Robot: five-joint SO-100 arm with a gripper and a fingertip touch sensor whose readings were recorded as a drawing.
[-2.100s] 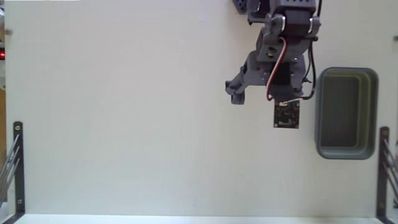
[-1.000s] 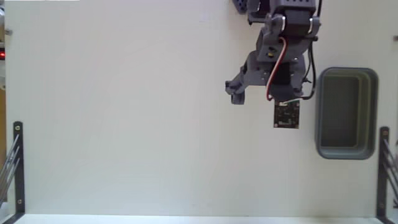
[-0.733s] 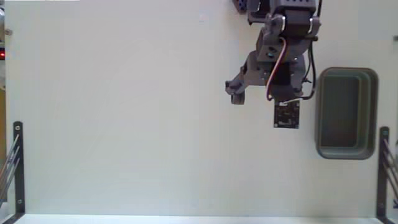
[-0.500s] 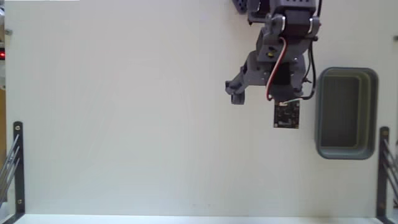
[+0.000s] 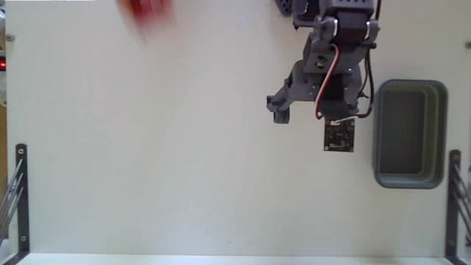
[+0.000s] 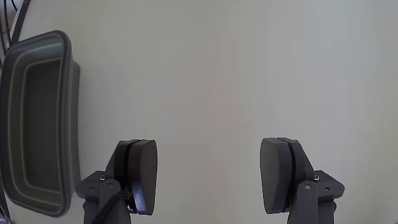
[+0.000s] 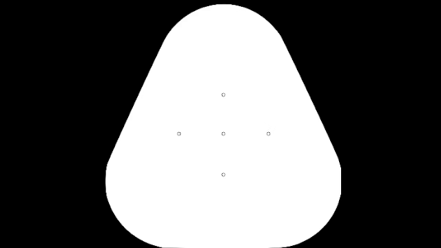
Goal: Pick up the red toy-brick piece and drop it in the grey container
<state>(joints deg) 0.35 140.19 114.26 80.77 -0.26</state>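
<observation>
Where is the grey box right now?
In the fixed view the grey container sits on the table at the right edge, just right of the robot arm. In the wrist view it lies at the far left, beside the open pincer.

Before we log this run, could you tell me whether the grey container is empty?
Empty as far as visible: the grey container shows only its bare dark inside in both views, and no red piece.

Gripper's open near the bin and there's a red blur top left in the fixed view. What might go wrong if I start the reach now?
The red blur is smeared, so the brick is probably moving; a reach now may aim at the wrong spot. It lies far across the table from the open gripper, and the wrist view does not show it, so the approach starts blind. The grey container sits close beside the arm; a wide swing might clip its rim.
</observation>
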